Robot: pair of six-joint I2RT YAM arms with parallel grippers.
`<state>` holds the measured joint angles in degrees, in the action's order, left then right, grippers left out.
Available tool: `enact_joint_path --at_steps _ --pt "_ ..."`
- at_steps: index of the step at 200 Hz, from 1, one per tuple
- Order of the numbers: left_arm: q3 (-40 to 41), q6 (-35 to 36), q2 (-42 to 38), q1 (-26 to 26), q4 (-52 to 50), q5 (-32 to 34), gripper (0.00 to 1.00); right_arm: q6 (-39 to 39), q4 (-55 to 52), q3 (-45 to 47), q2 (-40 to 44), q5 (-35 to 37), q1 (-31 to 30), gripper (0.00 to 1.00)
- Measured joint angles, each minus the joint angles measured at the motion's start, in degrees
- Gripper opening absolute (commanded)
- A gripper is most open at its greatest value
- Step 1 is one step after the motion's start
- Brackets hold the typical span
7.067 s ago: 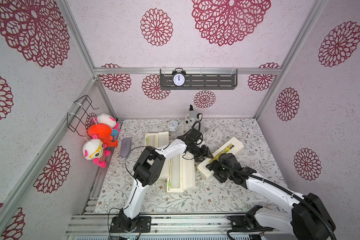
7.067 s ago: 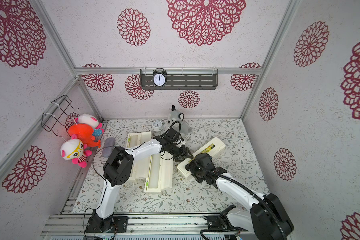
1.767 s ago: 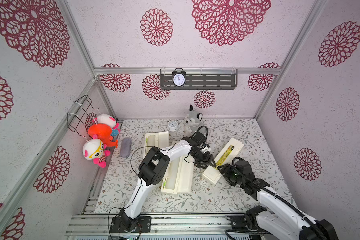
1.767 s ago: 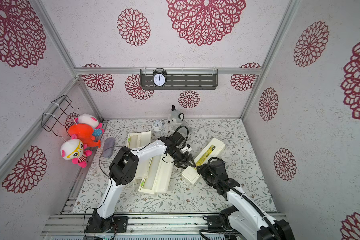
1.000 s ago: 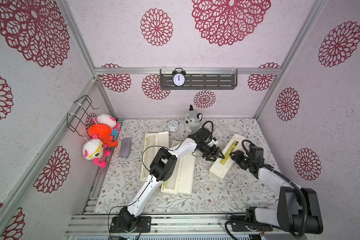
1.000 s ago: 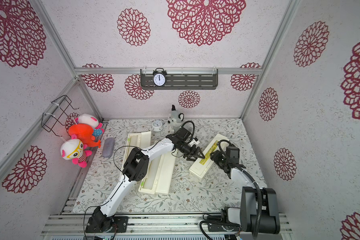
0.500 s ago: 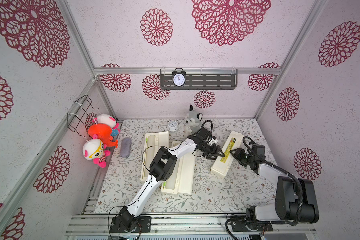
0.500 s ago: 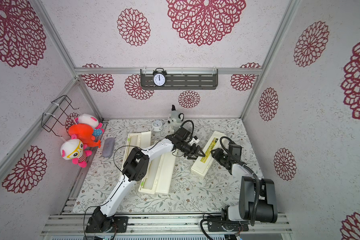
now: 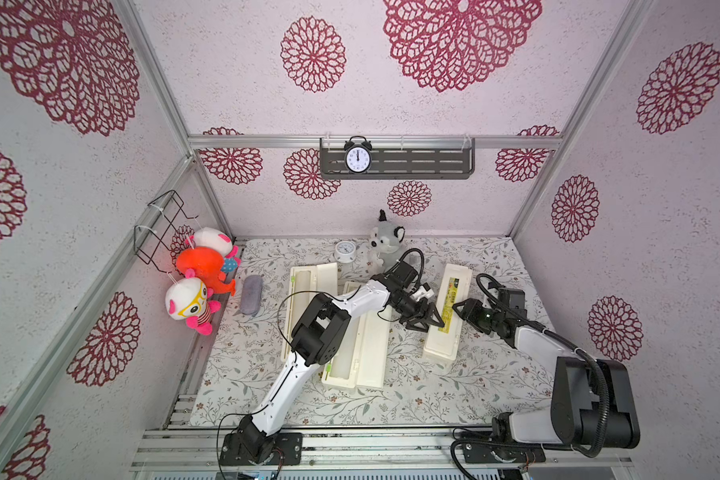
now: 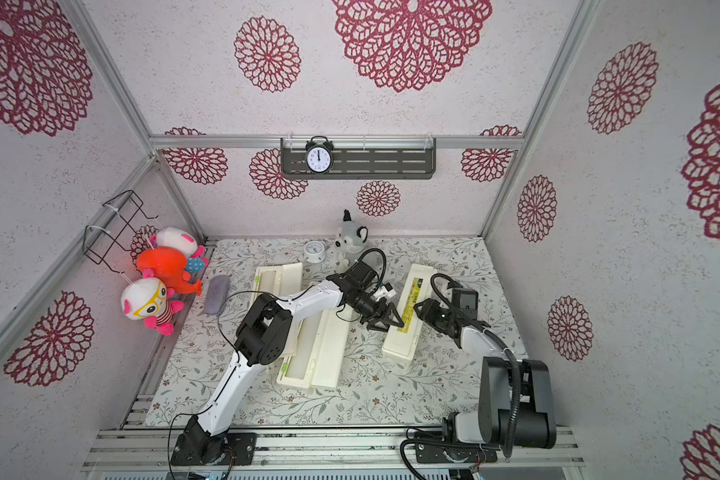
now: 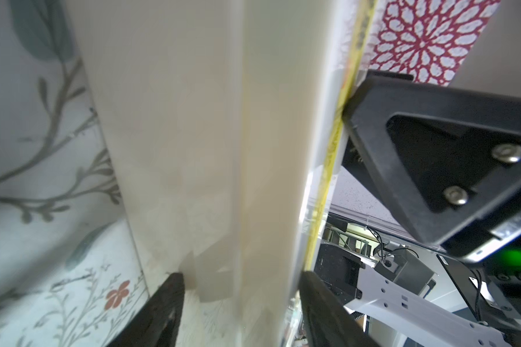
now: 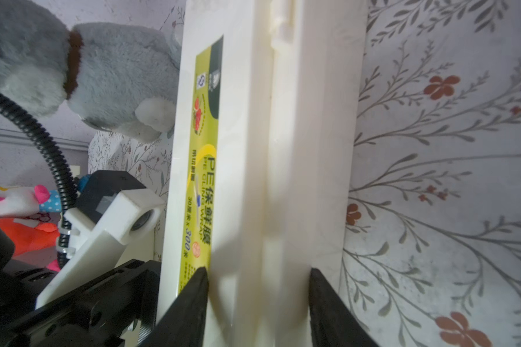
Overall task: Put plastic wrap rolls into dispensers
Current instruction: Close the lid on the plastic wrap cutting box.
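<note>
mat: a floral sheet (image 9: 412, 395) covered the work floor, and all three dispensers were on it.
left arm: the white arm (image 9: 287, 382) reached over the middle dispenser toward the right half of the mat.
right arm: it (image 9: 537, 340) came in low from the right side.
middle dispenser: it (image 9: 371, 357) lay open near the centre, with its lid flat beside the trough.
far dispenser: it (image 9: 321, 278) lay open toward the back left, partly under the left arm.
closed dispenser: it (image 9: 441, 353) lay lengthwise, front to back, right of the middle dispenser and apart from it. its lid was shut. i could not tell whether it rested flat.
plastic wrap rolls: both open troughs showed pale fill. i could not confirm a roll in either.
grey plush: it (image 9: 387, 245) sat at the back, near the closed dispenser's far end.
grey pouch: it (image 9: 251, 289) lay at the mat's left edge, well apart from the work.
label: a yellow-green strip (image 12: 202, 168) ran along the closed lid.
left gripper: it (image 9: 427, 322) was at the closed dispenser's left long edge, about mid-length. in the wrist view (image 11: 241, 288) both fingertips pressed against the box, so the jaws were gripping it.
right gripper: it (image 9: 464, 309) was at the opposite long edge. its jaws (image 12: 257, 285) straddled the box, one finger on the label and one by the outer wall. i could not tell whether they clamped.
</note>
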<state>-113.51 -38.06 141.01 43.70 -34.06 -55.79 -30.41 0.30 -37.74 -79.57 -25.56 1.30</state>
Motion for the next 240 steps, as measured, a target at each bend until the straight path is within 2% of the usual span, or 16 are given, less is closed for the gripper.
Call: enact_joint_path --at_steps 27,69,105,159,195,240 --pt "0.4 1.0 0.0 0.7 -1.4 -1.4 0.69 3.1 -4.9 -1.1 1.1 0.3 -1.2 0.74" --pt "0.6 -1.2 0.0 -0.6 0.2 -0.7 0.70 6.6 -11.8 -4.1 0.9 0.3 -1.1 0.76" --pt "-2.5 -6.8 0.1 -3.4 5.6 4.2 0.71 9.4 -14.5 -8.0 -2.5 -0.9 2.5 0.76" --pt "-17.1 -14.8 7.7 -5.4 14.8 8.8 0.71 11.5 -13.2 -14.7 -10.9 -5.3 7.0 0.75" --pt "-18.8 -18.0 13.4 -4.6 16.3 9.7 0.71 11.5 -10.4 -18.5 -16.2 -8.0 7.7 0.72" --pt "-23.2 -20.6 16.3 -4.1 18.4 9.8 0.69 11.4 -6.4 -22.4 -22.1 -12.9 8.8 0.66"
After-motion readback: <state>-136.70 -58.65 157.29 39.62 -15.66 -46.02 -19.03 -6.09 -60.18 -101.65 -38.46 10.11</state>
